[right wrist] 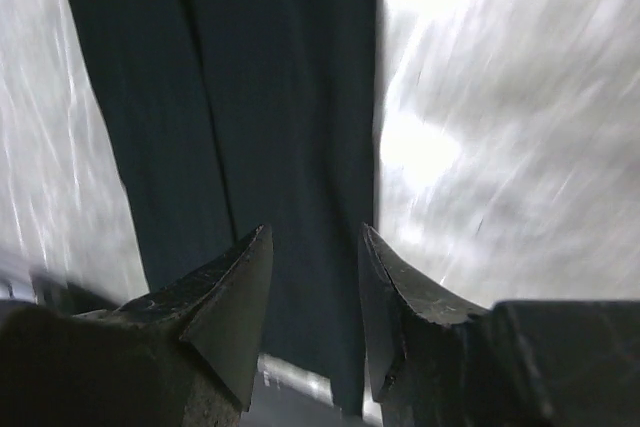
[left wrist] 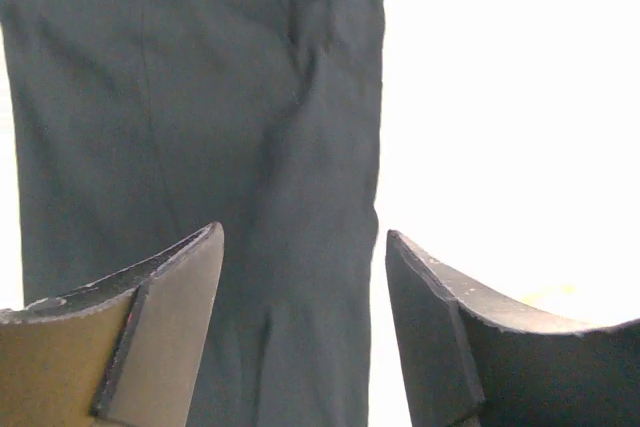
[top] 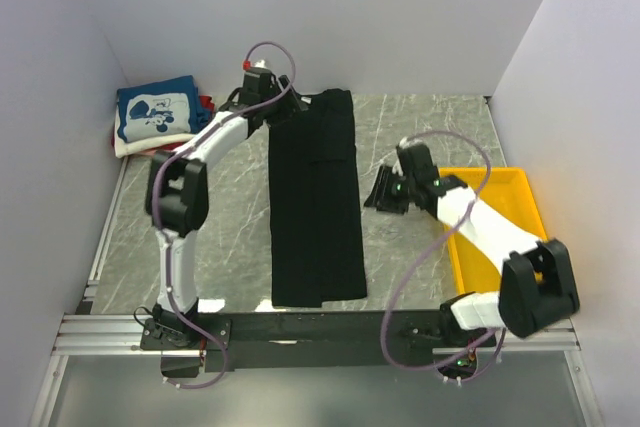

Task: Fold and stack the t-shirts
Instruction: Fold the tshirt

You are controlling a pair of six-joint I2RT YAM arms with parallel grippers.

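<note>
The black shirt lies folded into a long strip down the middle of the counter, collar end far. The left pincer hangs over that far end, jaws apart and gripping nothing. The right pincer hovers just beside the strip's right edge, also parted and empty. The blue shirt tops a pile in the far left corner. The tray sits at the right.
</note>
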